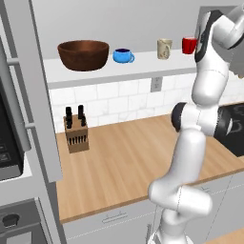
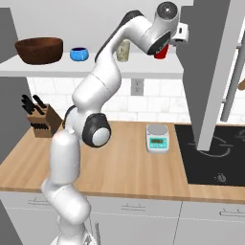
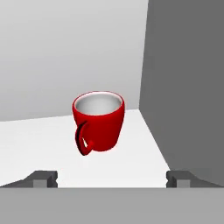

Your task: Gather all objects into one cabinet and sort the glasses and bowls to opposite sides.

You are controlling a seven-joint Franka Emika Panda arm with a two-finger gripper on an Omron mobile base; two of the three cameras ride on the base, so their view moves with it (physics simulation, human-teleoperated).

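Here the glossy red handled cup is seen upright just ahead of the wide-open gripper, centred slightly left, handle turned toward the hand.

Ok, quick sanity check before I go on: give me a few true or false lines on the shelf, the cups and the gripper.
1. The red cup stands upright on the white shelf board, clear of the open gripper. True.
2. The gripper is shut on the red cup. False: the fingertips stand wide apart, short of the cup.
3. The wooden bowl sits at the far left end of the row. True.
4. The blue mug stands between the tumbler and the red cup. False: it stands between the bowl and the tumbler.
5. The knife block is on the shelf. False: it stands on the wooden counter below.
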